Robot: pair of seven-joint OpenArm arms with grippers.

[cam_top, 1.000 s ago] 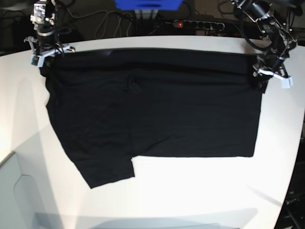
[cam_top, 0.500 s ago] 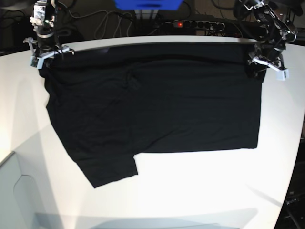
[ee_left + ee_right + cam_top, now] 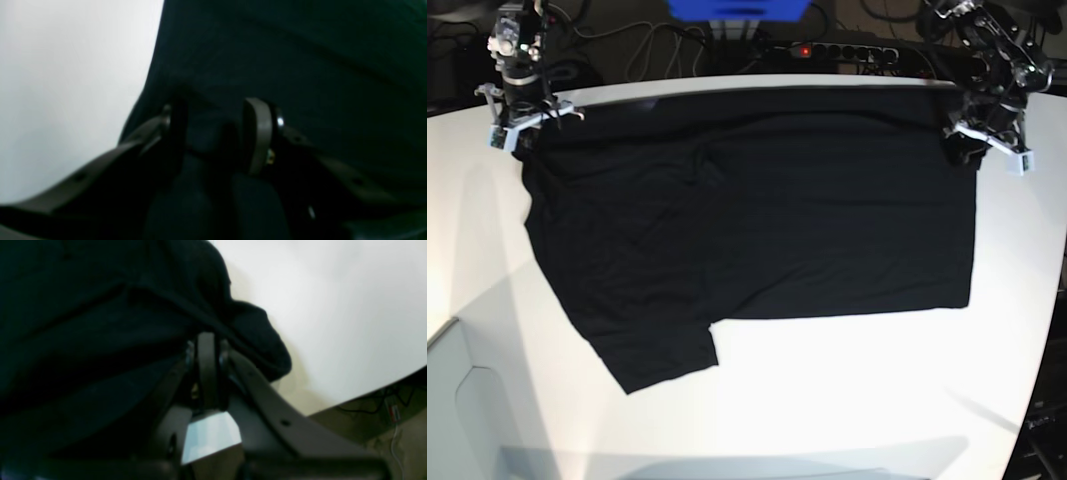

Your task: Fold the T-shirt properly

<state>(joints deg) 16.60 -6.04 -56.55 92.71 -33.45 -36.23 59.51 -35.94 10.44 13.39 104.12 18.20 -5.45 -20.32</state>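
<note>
T-shirt (image 3: 757,220): lay folded in half across the white table (image 3: 847,400), far edge reaching the table's back rim, 1 sleeve jutting toward the near-left.
Left gripper (image 3: 987,135): jaws stood apart with black cloth bunched between them; a true hold could not be told.
Right gripper (image 3: 522,105): pinched tight on the far corner.
Progress: judged early; folded in half lengthwise, sleeve and body folds left.
</note>
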